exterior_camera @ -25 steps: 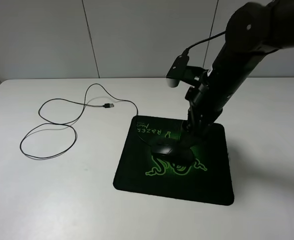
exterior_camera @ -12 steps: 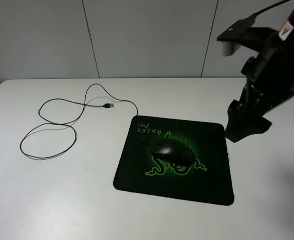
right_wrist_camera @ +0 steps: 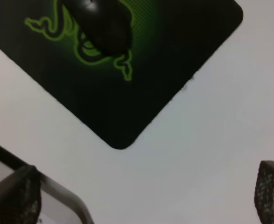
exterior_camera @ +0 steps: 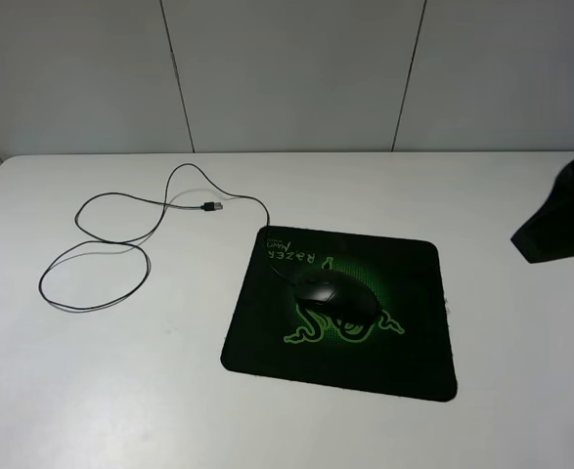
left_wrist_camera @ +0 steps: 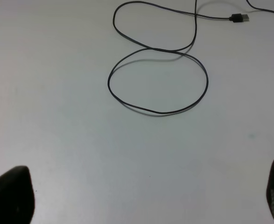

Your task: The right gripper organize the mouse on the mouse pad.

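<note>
Exterior high | mouse (exterior_camera: 336, 296) centre on pad (exterior_camera: 414, 342) | light, glossy, slippery; grip sides | right gripper (right_wrist_camera: 146, 196) fingers apart, empty

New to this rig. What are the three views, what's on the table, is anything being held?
It is a two-armed robot with a gripper on each arm. One camera looks down from high up; the other two ride on the wrists.

On the white table lies a black rounded mouse pad with a green logo. A glossy black oval mouse sits on it, its thin black cable looping away to a loose USB plug.

The right gripper and left gripper show only dark fingertips set wide apart. Both are open and empty.
</note>
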